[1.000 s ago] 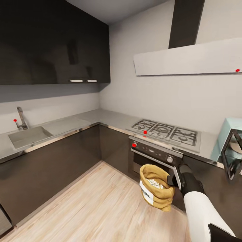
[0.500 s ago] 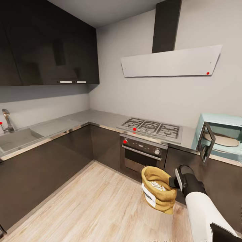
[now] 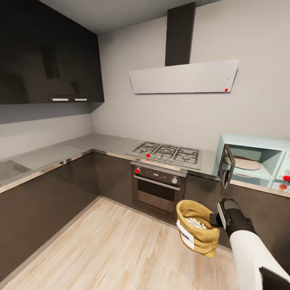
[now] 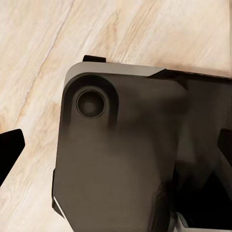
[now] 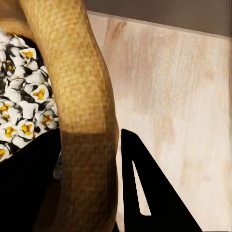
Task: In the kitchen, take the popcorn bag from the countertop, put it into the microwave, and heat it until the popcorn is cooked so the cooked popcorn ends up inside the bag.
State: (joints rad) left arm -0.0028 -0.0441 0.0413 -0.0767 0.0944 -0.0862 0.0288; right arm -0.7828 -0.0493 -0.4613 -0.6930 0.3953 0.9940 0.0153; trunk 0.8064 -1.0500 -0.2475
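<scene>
the right gripper [image 3: 215, 219] is clamped on the thick rolled rim of the popcorn bag [image 3: 198, 233], one finger inside the mouth and one outside, as the right wrist view shows with the rim [image 5: 87, 121] running between the dark fingers [image 5: 145, 193]. the bag hangs upright in the air over the wooden floor [image 3: 112, 249], in front of the dark lower cabinets, its white band facing the robot's left. the popcorn [image 3: 197, 222] lies heaped inside it, pale pieces with yellow centres in the right wrist view [image 5: 21, 111].

the microwave [image 3: 257, 161] stands on the countertop [image 3: 100, 143] at the far right, its dark glass door [image 3: 226, 166] swung open toward the room, a round pale plate visible inside. it is above and beyond the bag, well apart from it. just beside it on the worktop is the gas hob [image 3: 166, 154], with the black-fronted oven [image 3: 158, 189] below and a slanted grey hood [image 3: 183, 77] on the wall above.

the left wrist view looks down on a dark rounded part of the robot's body [image 4: 125, 154] over the floor; the tips of both left fingers show at opposite edges, so that pincer is wide open.
</scene>
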